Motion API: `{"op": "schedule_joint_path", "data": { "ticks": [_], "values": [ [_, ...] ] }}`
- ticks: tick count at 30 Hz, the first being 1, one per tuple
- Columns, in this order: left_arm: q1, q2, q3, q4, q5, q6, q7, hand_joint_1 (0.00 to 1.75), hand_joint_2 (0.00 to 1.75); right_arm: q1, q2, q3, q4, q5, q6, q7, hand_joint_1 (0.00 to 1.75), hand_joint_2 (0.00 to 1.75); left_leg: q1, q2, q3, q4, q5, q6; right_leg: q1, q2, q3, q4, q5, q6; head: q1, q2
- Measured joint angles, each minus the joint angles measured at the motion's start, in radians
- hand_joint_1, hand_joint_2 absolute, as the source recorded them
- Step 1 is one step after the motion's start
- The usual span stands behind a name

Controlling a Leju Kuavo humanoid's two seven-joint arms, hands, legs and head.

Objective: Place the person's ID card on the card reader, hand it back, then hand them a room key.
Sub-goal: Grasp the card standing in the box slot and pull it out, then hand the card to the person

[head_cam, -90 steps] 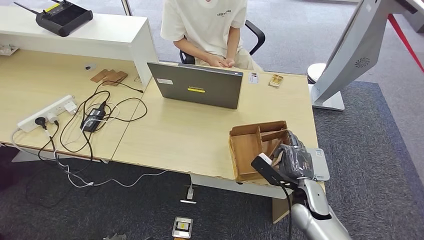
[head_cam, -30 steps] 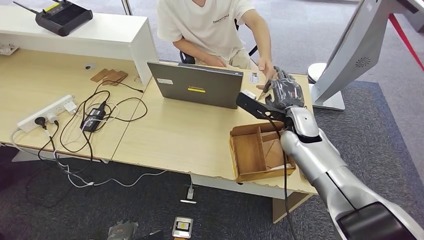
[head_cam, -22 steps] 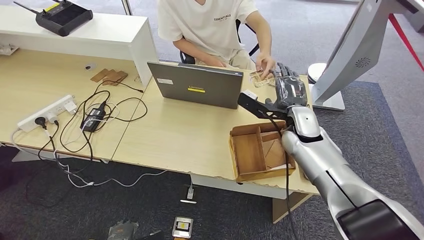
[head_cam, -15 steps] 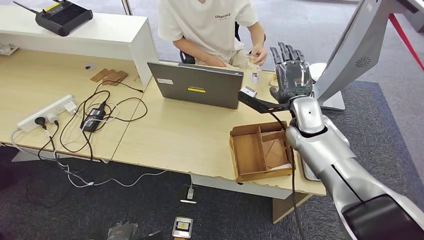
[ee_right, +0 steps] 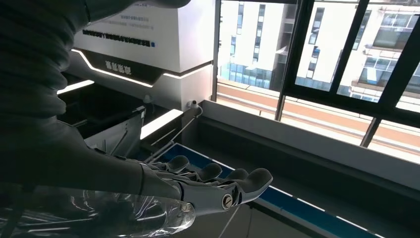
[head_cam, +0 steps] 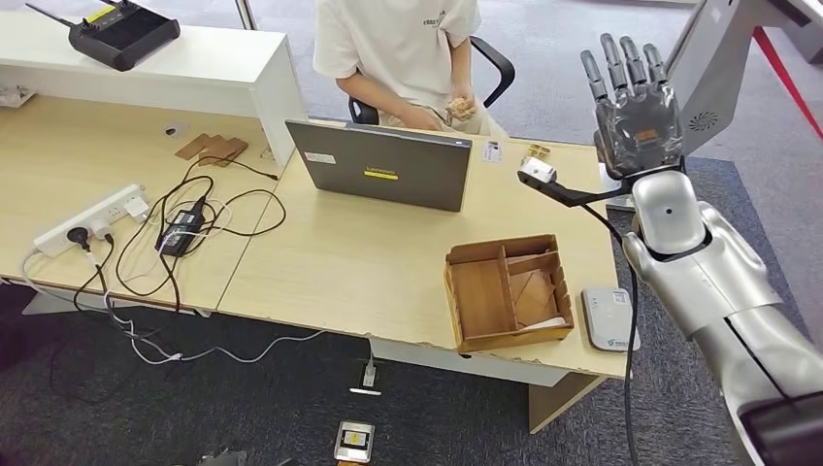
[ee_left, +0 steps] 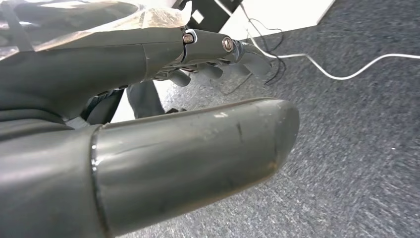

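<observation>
The right hand was raised, fingers spread and holding nothing. The small, thin wooden room key sat in the person's hands; it looked light, stiff, best pinched by its edges.

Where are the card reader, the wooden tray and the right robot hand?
card reader (head_cam: pixel 609 317): head view, middle of its grey top face.
wooden tray (head_cam: pixel 453 297): head view, its left wall.
right robot hand (head_cam: pixel 637 115): head view, the palm, fingers spread upward.
</observation>
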Motion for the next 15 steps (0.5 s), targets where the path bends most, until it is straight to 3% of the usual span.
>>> {"op": "schedule_joint_path", "data": {
  "ticks": [8, 15],
  "values": [
    [0.054, 0.004, 0.033, 0.006, 0.072, 0.065, -0.013, 0.00, 0.00, 0.007, -0.122, -0.060, 0.010, -0.057, -0.046, 0.066, 0.00, 1.75, 0.000, 0.000, 0.000, 0.000, 0.000, 0.001, 0.000, 0.000, 0.000, -0.001, 0.000, 0.000, 0.000, 0.000],
    [0.093, 0.004, 0.050, 0.011, 0.160, 0.120, -0.030, 0.00, 0.00, 0.074, -0.236, -0.160, 0.095, -0.233, -0.055, 0.128, 0.00, 1.75, 0.000, -0.001, 0.000, 0.001, -0.001, 0.002, 0.000, 0.000, 0.001, -0.003, 0.000, 0.001, 0.000, 0.000]
  ]
}}
